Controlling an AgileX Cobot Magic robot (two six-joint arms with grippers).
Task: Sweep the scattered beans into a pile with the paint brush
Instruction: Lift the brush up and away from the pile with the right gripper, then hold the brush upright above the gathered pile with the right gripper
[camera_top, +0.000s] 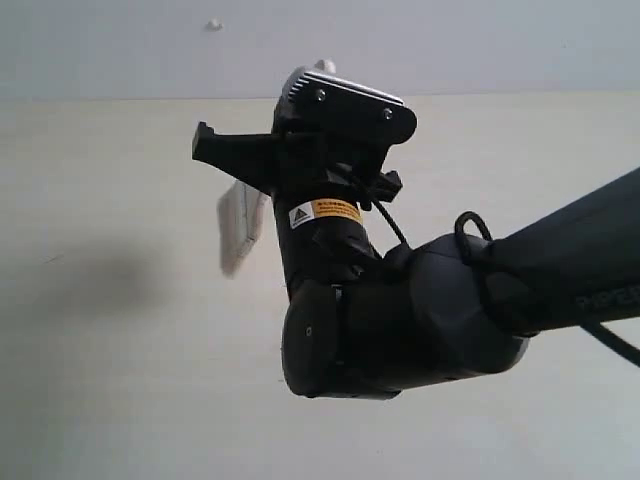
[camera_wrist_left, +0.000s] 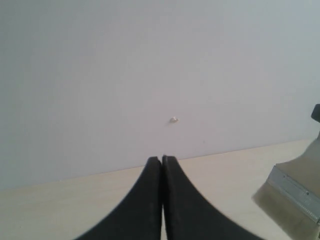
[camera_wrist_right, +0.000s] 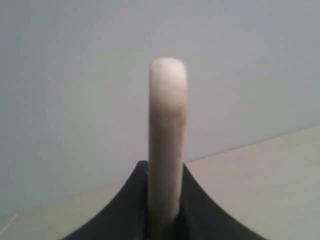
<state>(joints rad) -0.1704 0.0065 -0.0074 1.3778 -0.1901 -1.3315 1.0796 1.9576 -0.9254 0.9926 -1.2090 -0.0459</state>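
1. Left fingers (camera_wrist_left: 154, 172): clenched, tip against tip, with nothing between them. They point toward the grey wall (camera_wrist_left: 150, 60), which carries 1 small pale speck (camera_wrist_left: 173, 119) above the far edge of the beige surface (camera_wrist_left: 60, 205).
2. Paint brush (camera_wrist_left: 295, 192): in the left wrist view, its silver ferrule (camera_wrist_left: 287, 182) and off-white bristles (camera_wrist_left: 277, 212) show to the right of the left fingers, apart from them.
3. Exterior view: the bristles appear blurred, just left of the dark right arm (camera_top: 450, 300). They do not touch the surface.
4. Right fingers (camera_wrist_right: 140, 180): grasping the pale wooden handle (camera_wrist_right: 167, 115). It stands edge-on between the 2 fingers, with its rounded end beyond their tips.
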